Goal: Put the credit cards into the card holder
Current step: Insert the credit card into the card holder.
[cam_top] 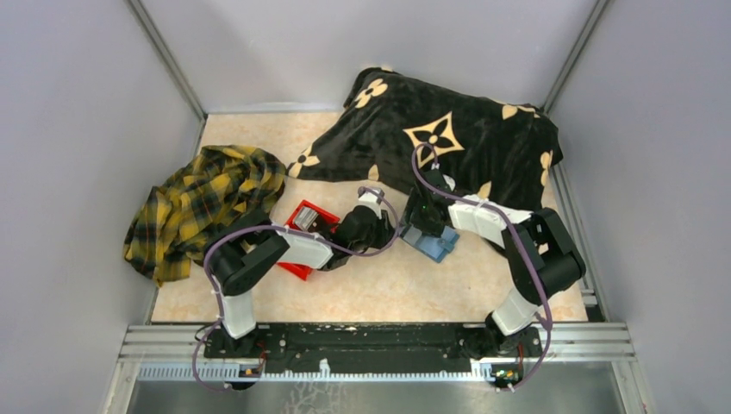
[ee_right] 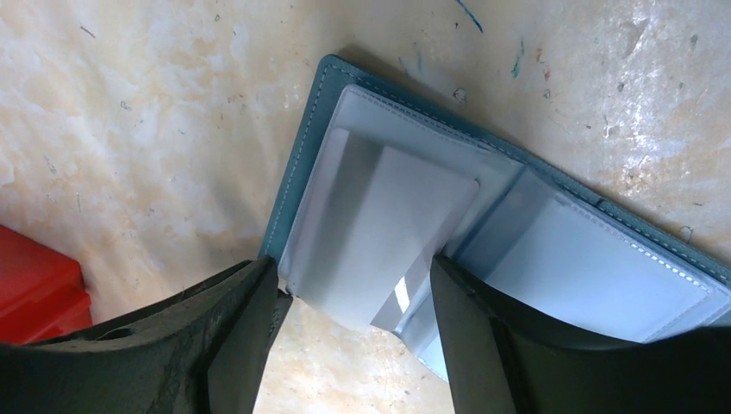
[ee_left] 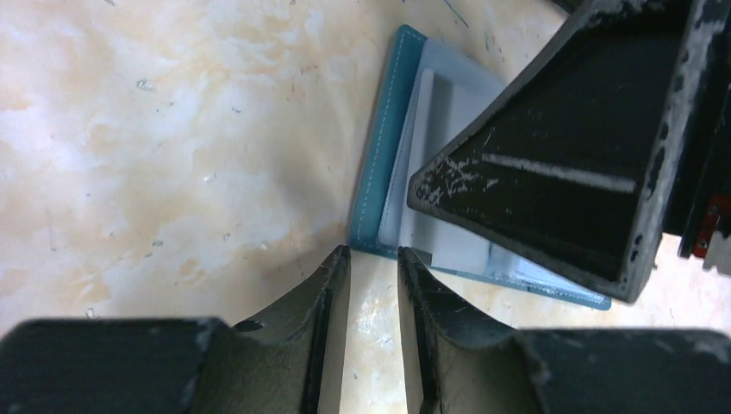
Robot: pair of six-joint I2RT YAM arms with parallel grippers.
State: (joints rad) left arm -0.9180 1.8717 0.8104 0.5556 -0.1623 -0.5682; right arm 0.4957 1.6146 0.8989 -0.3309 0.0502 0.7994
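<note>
teal card holder (ee_right: 595, 267) lies open, a silvery card (ee_right: 388, 233) on it.

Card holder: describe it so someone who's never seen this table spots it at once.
Find the black flower-patterned blanket at the table's far right; just before its near edge, below the right gripper, lies the card holder. It is flat and teal-blue, lying open with a pale card tucked in it, unlike the boxy red bin on its left.

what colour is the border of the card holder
The card holder has a teal-blue border with pale stitching, clearest in the right wrist view.
</note>
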